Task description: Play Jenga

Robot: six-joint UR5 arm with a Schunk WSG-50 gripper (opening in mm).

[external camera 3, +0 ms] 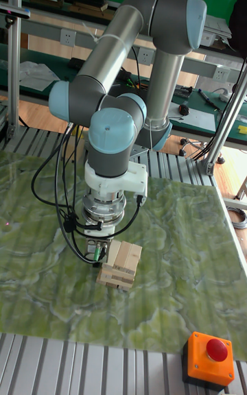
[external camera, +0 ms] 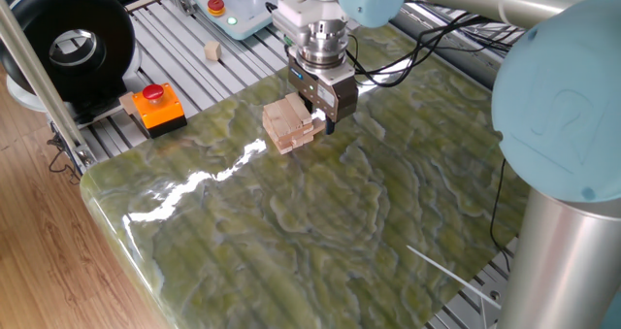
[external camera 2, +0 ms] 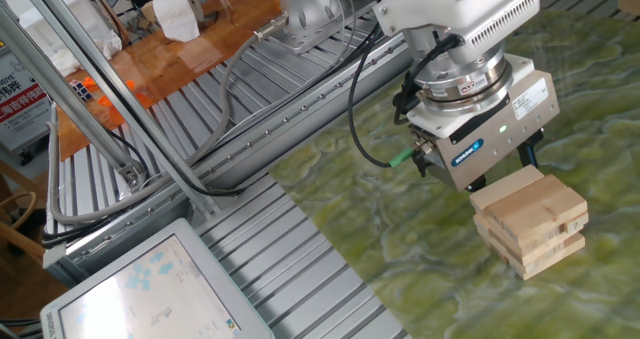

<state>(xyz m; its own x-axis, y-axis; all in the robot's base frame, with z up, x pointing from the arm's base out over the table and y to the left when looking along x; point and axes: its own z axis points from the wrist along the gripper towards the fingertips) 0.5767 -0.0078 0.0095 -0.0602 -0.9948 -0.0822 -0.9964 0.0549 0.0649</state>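
One stack matters here: the Jenga tower (external camera: 289, 122), a low pile of pale bars in crosswise layers, standing on the green marbled desk (external camera: 320, 222) just above and left of the centre of one fixed view. My tool (external camera: 323, 118) sits directly to its right in that view, touching or nearly touching the pile's side. In the other fixed view the same tower (external camera 2: 530, 222) is at the lower right, with my tool (external camera 2: 500, 174) just above and left of it, hanging over its back edge.

My fingers are parted. From the tall fixed view my tool (external camera 3: 101, 252) is low beside the tower (external camera 3: 120, 265), at the left of the upper layers.

What my next move turns on, as I judge it, is that the pile lies left of my tool in one fixed view, and the bars of the layer I face run either end-on or side-on to me. The views do not settle which. A push along a bar's long axis would slide it out; a push across it would shove the whole pile.
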